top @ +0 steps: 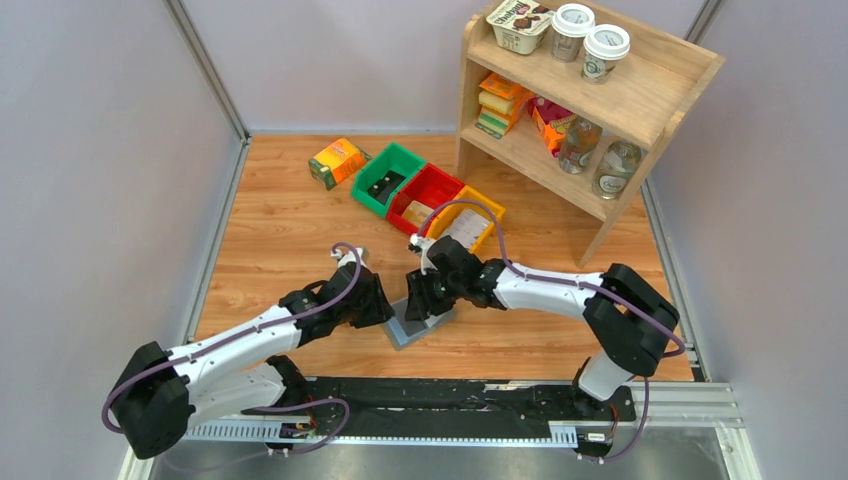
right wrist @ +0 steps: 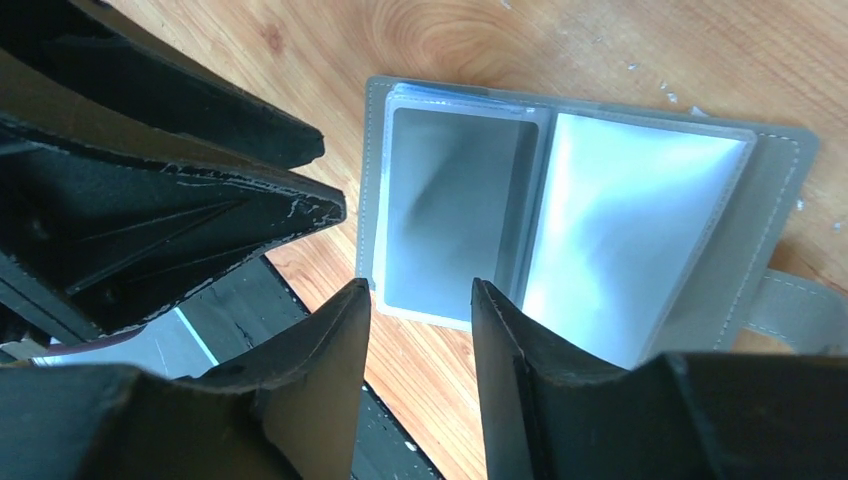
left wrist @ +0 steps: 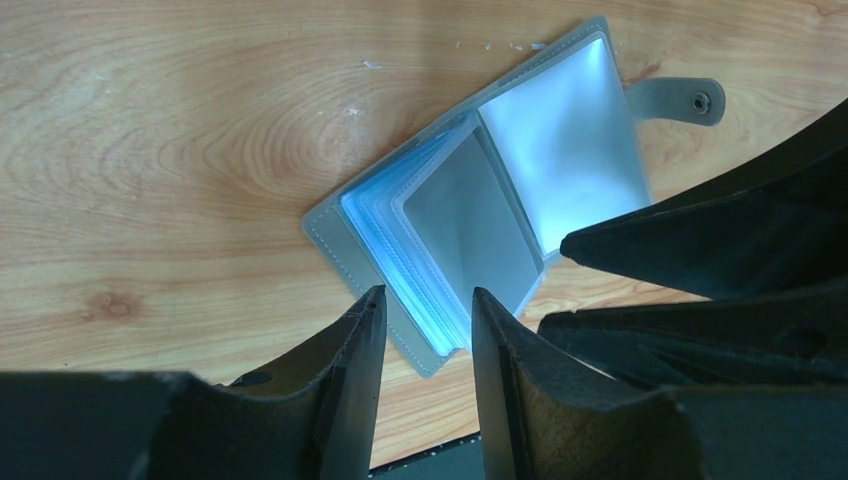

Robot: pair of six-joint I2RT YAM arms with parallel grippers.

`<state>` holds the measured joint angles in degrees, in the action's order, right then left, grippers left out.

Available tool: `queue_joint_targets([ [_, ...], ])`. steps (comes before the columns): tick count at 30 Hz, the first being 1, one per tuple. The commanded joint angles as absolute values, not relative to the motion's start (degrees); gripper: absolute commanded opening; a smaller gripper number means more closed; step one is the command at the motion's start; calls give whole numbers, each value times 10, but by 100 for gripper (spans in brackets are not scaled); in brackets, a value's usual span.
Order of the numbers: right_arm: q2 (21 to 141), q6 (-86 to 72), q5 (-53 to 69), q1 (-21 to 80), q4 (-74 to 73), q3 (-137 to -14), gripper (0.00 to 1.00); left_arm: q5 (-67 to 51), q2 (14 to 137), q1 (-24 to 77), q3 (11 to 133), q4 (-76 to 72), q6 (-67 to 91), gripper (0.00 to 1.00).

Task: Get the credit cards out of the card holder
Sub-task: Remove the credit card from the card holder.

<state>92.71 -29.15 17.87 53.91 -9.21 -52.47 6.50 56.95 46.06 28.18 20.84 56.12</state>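
The grey card holder (top: 412,325) lies open and flat on the wooden table near its front edge. Its clear pockets (left wrist: 560,140) shine blue-grey and its snap tab (left wrist: 680,100) sticks out to the side. No credit cards can be made out; they are hidden in the pockets or out of view. My left gripper (left wrist: 425,295) is open just above the holder's left half (right wrist: 450,200), nothing between its fingers. My right gripper (right wrist: 420,285) is open too, over the holder's near edge, and empty. The two grippers (top: 385,305) (top: 428,292) face each other closely across the holder.
Green (top: 388,178), red (top: 428,195) and yellow (top: 468,222) bins sit in a row behind the grippers, with an orange-green carton (top: 338,162) to their left. A wooden shelf (top: 600,110) with cups and bottles stands back right. A black rail (top: 450,395) runs along the near edge.
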Motion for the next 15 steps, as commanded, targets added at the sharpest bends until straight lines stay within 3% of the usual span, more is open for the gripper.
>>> queue_joint_targets([
  [1, 926, -302, 166, 521, -85, -529, 43, 48, 570, 463, 304, 191, 563, 44],
  [15, 969, -331, 223, 488, -28, -502, 42, -7, 646, 463, 322, 143, 558, 37],
])
